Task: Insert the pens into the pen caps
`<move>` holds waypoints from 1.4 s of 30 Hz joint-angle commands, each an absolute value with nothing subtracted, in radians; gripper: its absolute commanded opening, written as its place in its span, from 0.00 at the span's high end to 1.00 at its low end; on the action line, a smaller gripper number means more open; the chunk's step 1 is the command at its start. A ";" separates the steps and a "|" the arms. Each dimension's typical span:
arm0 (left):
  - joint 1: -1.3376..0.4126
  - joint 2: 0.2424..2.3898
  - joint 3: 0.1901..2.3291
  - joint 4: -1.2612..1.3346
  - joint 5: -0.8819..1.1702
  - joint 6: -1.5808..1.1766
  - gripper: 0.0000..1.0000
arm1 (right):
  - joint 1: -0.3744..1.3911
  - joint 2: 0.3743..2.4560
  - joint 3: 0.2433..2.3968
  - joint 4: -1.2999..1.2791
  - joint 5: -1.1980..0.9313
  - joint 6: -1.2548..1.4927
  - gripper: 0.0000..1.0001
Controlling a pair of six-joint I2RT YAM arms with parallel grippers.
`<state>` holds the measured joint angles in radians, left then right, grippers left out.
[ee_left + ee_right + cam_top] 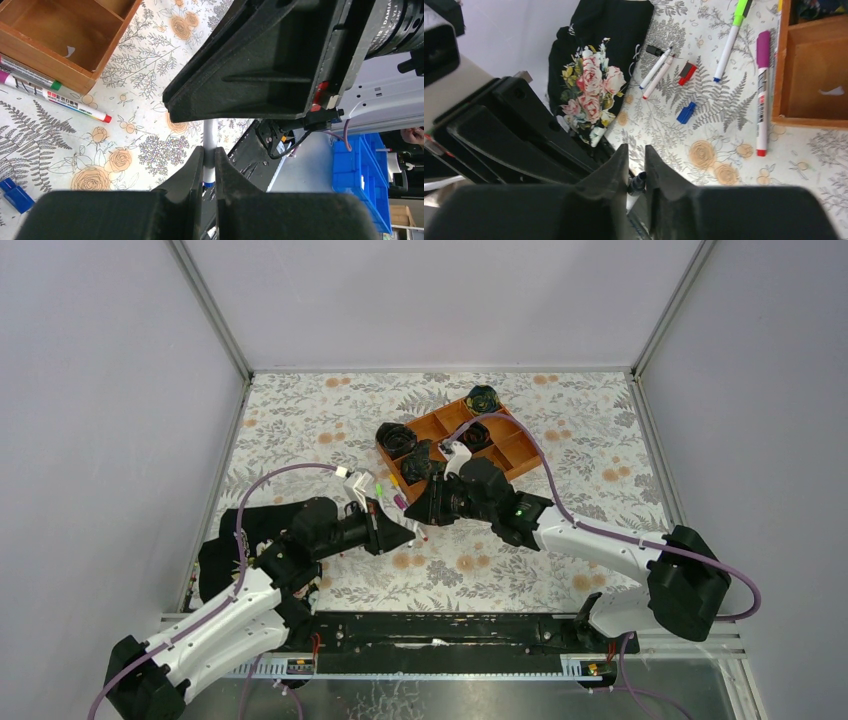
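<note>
My left gripper (209,151) is shut on a white pen (210,135) with a blue end, holding it above the floral cloth. The right gripper (636,150) meets it tip to tip near the table's middle (418,525), and its fingers are closing around that pen's dark tip end (636,183). Loose pens lie on the cloth: one with a green cap (731,37), one with a magenta cap and red end (763,90), and two thin ones side by side (656,70). Loose pen caps lie near them: red (687,72), blue (685,112) and black (654,50).
A wooden compartment tray (500,445) sits at the back right with dark rolled fabric pieces (397,437) in and beside it. A black floral cloth (589,75) lies at the left. The black rail (430,632) runs along the near edge.
</note>
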<state>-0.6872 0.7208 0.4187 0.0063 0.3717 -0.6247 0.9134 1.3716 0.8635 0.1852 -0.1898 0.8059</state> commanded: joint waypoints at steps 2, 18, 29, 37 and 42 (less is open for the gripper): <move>-0.695 0.717 0.402 0.099 0.396 -0.644 0.87 | 0.912 1.358 0.896 0.210 -0.204 0.819 1.00; -0.696 0.745 0.412 0.086 0.282 -0.668 1.00 | 0.914 1.347 0.847 0.293 -0.231 0.873 0.79; -0.320 0.797 0.571 -0.255 0.168 -0.556 1.00 | 1.055 1.396 0.884 0.144 0.056 0.685 0.42; -0.130 0.854 0.717 -0.294 0.141 -0.413 1.00 | 1.140 1.650 1.054 0.093 0.095 0.671 0.45; -0.130 0.810 0.674 -0.267 0.128 -0.413 1.00 | 1.146 1.819 1.215 -0.020 0.140 0.644 0.46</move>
<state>-0.1364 0.8429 0.6880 -0.2722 0.1516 -0.4583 1.1397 1.7451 1.0836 0.0677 0.0673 0.6819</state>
